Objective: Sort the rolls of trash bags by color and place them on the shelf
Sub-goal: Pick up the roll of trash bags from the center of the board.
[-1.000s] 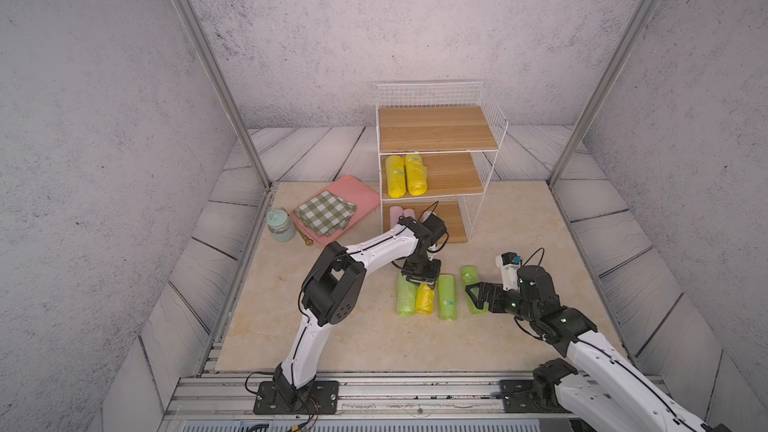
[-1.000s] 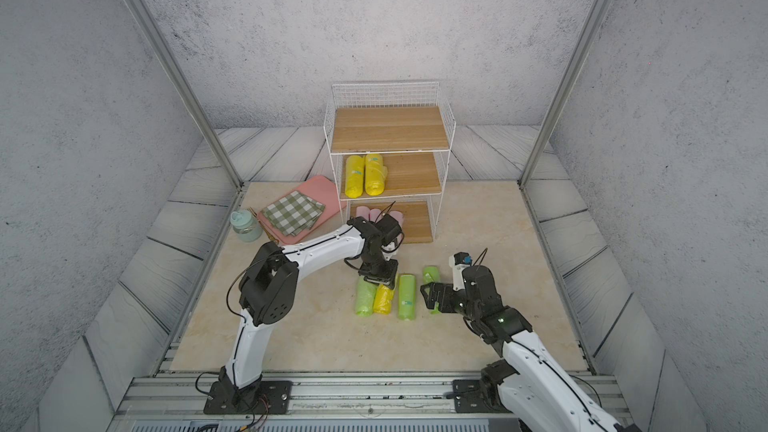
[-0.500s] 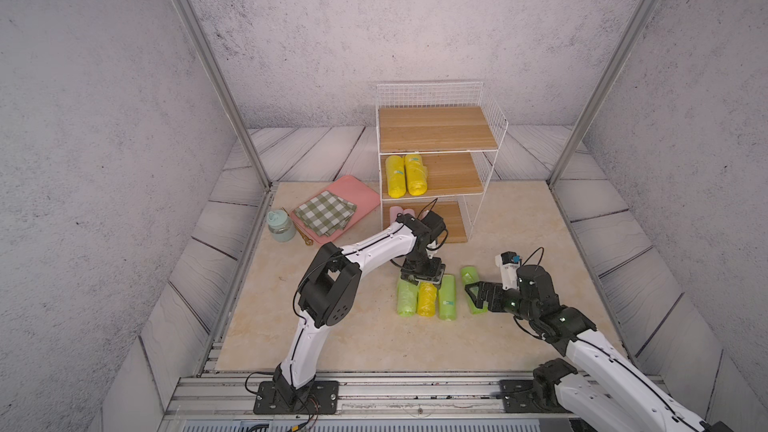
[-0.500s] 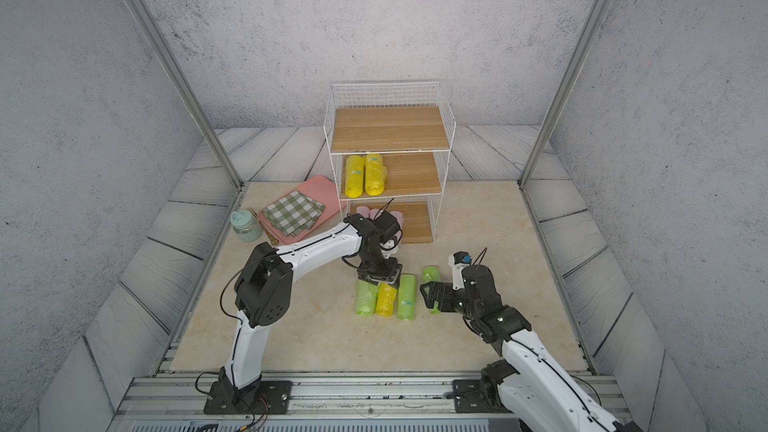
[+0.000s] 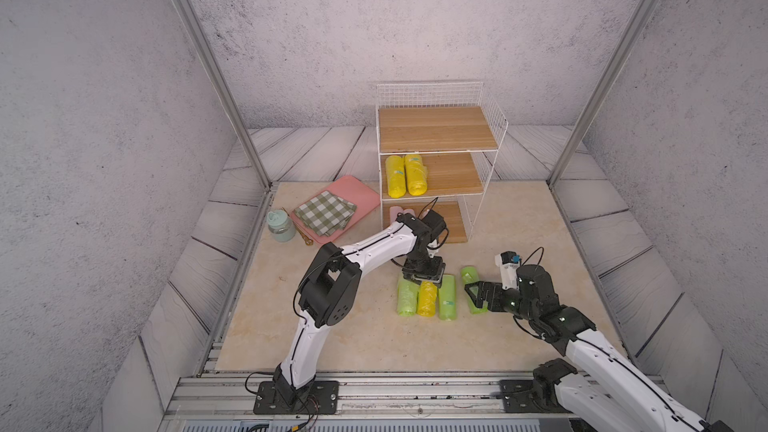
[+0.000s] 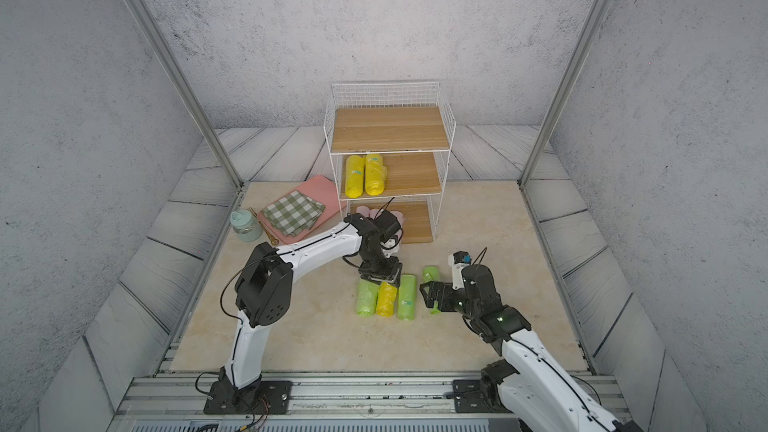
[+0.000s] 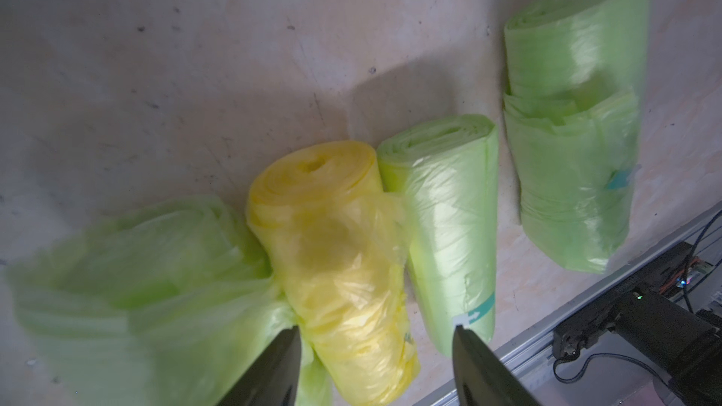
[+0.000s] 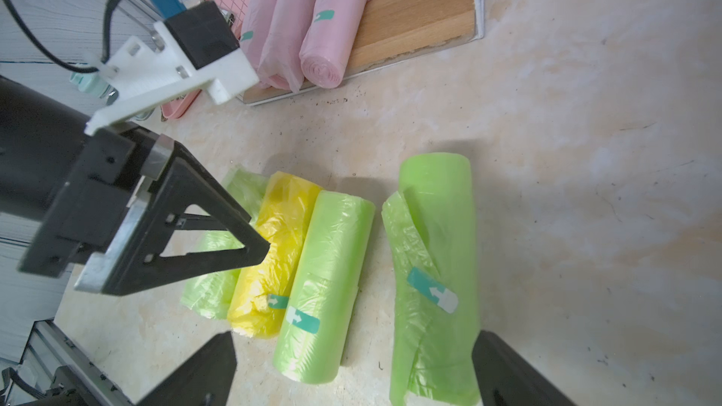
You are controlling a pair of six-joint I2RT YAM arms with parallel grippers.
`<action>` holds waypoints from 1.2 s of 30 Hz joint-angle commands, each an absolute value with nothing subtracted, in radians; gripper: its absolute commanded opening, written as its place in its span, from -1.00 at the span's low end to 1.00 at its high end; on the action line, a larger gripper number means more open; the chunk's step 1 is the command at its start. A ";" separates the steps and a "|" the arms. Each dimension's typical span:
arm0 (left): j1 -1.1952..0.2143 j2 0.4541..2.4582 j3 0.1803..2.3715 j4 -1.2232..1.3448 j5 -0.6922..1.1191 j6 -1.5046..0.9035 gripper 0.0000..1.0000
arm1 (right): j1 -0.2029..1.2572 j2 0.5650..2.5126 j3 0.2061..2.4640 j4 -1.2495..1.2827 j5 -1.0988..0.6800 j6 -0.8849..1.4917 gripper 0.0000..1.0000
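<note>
The shelf [image 5: 436, 130] stands at the back, with two yellow rolls [image 5: 405, 174] on its middle board and three pink rolls [image 8: 297, 25] on the bottom board. On the floor a yellow roll [image 5: 427, 299] lies between two green rolls [image 5: 407, 299] [image 5: 447, 299]. A third green roll [image 5: 468, 274] lies apart to their right. My left gripper [image 7: 375, 335] is open and points down, its fingers either side of the floor yellow roll [image 7: 340, 259]. My right gripper [image 8: 353, 339] is open and empty, low over the near end of the lone green roll [image 8: 433, 251].
A pink tray [image 5: 357, 197] holding a folded green-checked cloth [image 5: 324, 214] lies left of the shelf. A teal jar [image 5: 279, 226] and a small gold tool [image 5: 301, 234] sit beside it. Metal rails [image 5: 374, 384] run along the front edge.
My left gripper's jaws have spread apart from partly open, staying over the far end of the floor yellow roll. The right arm has not moved.
</note>
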State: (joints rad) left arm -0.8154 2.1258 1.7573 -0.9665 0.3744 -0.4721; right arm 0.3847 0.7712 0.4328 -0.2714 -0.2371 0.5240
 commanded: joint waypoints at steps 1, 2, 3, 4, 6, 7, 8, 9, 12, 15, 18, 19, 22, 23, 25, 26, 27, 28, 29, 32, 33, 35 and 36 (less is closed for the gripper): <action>-0.818 2.164 1.776 -0.968 0.382 -0.475 0.30 | 0.382 0.773 0.440 -0.256 -0.249 0.530 0.97; -0.817 2.169 1.776 -0.968 0.378 -0.476 0.29 | 0.382 0.772 0.440 -0.256 -0.248 0.531 0.97; -0.818 2.174 1.776 -0.971 0.373 -0.476 0.29 | 0.383 0.774 0.440 -0.256 -0.248 0.531 0.98; -0.818 2.178 1.775 -0.975 0.368 -0.473 0.29 | 0.382 0.774 0.440 -0.256 -0.248 0.531 0.97; -0.817 2.184 1.771 -0.973 0.359 -0.471 0.29 | 0.382 0.776 0.440 -0.251 -0.248 0.531 0.97; -0.818 2.187 1.770 -0.973 0.358 -0.471 0.29 | 0.383 0.778 0.439 -0.248 -0.249 0.532 0.97; -0.818 2.192 1.769 -0.973 0.357 -0.471 0.27 | 0.382 0.781 0.439 -0.242 -0.251 0.531 0.97; -0.819 2.198 1.770 -0.973 0.359 -0.471 0.27 | 0.382 0.789 0.439 -0.235 -0.254 0.529 0.97; -0.819 2.217 1.787 -0.979 0.357 -0.473 0.24 | 0.382 0.816 0.449 -0.223 -0.260 0.525 0.98; -0.819 2.231 1.799 -0.986 0.356 -0.472 0.21 | 0.382 0.839 0.458 -0.217 -0.267 0.525 0.97; -0.822 2.251 1.827 -1.003 0.355 -0.465 0.19 | 0.382 0.844 0.455 -0.212 -0.265 0.528 0.97; -0.822 2.256 1.833 -1.008 0.355 -0.464 0.18 | 0.382 0.842 0.455 -0.212 -0.264 0.528 0.97; -0.824 2.269 1.846 -1.014 0.359 -0.462 0.12 | 0.382 0.834 0.448 -0.210 -0.258 0.531 0.97; -0.824 2.271 1.849 -1.018 0.357 -0.460 0.09 | 0.382 0.832 0.445 -0.210 -0.256 0.529 0.97; -0.823 2.270 1.850 -1.019 0.357 -0.462 -0.02 | 0.382 0.830 0.443 -0.212 -0.253 0.528 0.97; -0.824 2.269 1.851 -1.019 0.356 -0.462 -0.11 | 0.382 0.831 0.444 -0.213 -0.253 0.528 0.98; -0.824 2.267 1.850 -1.018 0.356 -0.462 -0.20 | 0.382 0.832 0.445 -0.213 -0.253 0.528 0.97; -0.824 2.266 1.850 -1.017 0.357 -0.462 -0.26 | 0.382 0.831 0.443 -0.213 -0.253 0.526 0.97; -0.824 2.266 1.850 -1.014 0.359 -0.462 -0.30 | 0.382 0.832 0.443 -0.213 -0.253 0.525 0.97; -0.824 2.269 1.858 -1.018 0.366 -0.463 -0.49 | 0.382 0.833 0.441 -0.215 -0.253 0.524 0.97; -0.824 2.267 1.861 -1.021 0.367 -0.461 -0.66 | 0.383 0.833 0.440 -0.215 -0.253 0.522 0.97; -0.823 2.258 1.865 -1.020 0.367 -0.459 -1.00 | 0.382 0.833 0.441 -0.211 -0.251 0.522 0.97; -0.824 2.254 1.875 -1.025 0.367 -0.458 -1.00 | 0.382 0.834 0.443 -0.209 -0.250 0.522 0.97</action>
